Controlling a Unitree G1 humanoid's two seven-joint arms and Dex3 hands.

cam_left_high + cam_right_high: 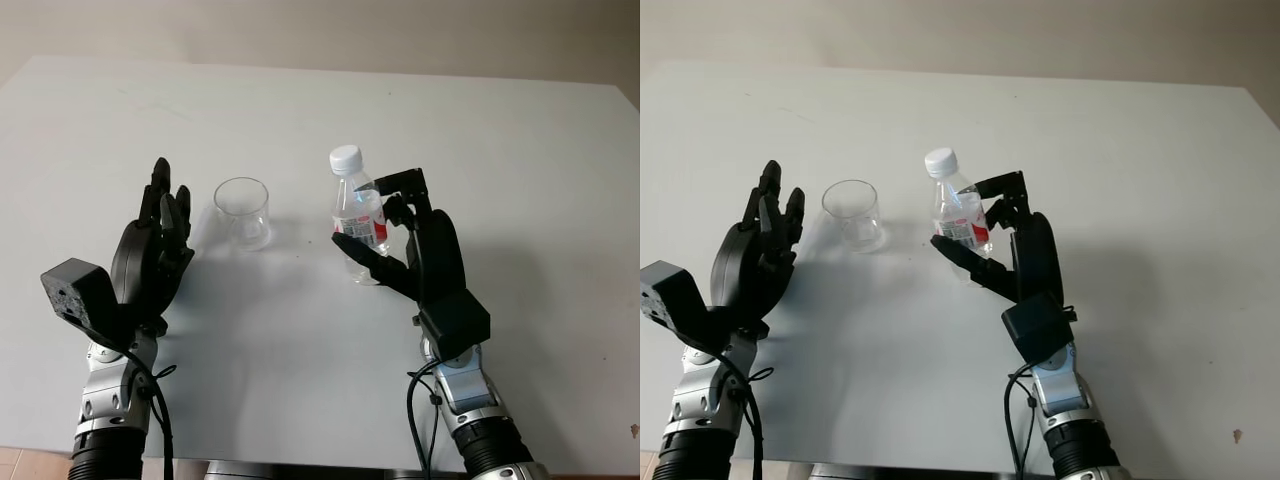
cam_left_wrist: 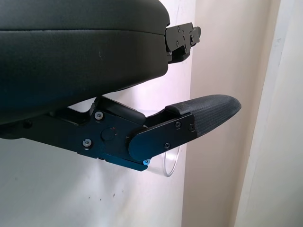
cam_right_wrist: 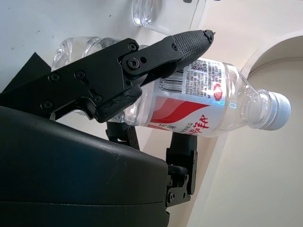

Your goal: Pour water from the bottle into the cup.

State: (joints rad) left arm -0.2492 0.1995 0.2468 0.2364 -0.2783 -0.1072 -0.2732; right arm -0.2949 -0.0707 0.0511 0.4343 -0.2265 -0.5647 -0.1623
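Two hands and two task items on one white desk (image 1: 520,150). Left hand (image 1: 150,255): black, held upright just left of the cup, palm turned toward it, holding nothing, open; likely stationed there to steady or guard the cup during pouring, though it does not touch it. Cup (image 1: 242,212): clear plastic, upright on the desk, apparently empty, mouth up to receive water; it stands between the two hands, near the bottle but apart from it. Bottle (image 1: 358,215): small clear water bottle with a red-and-white label, white cap (image 1: 345,158) still screwed on, standing roughly upright, leaning slightly. Right hand (image 1: 395,235): wrapped around the bottle's labelled middle, one finger (image 3: 189,40) across the front and the others behind, a mid-body grip that should allow tilting toward the cup. Whether the bottle's base already touches the desk cannot be told. Status, as judged: grasp made, pouring motion over, bottle being set back down; the cap would block any flow until removed.
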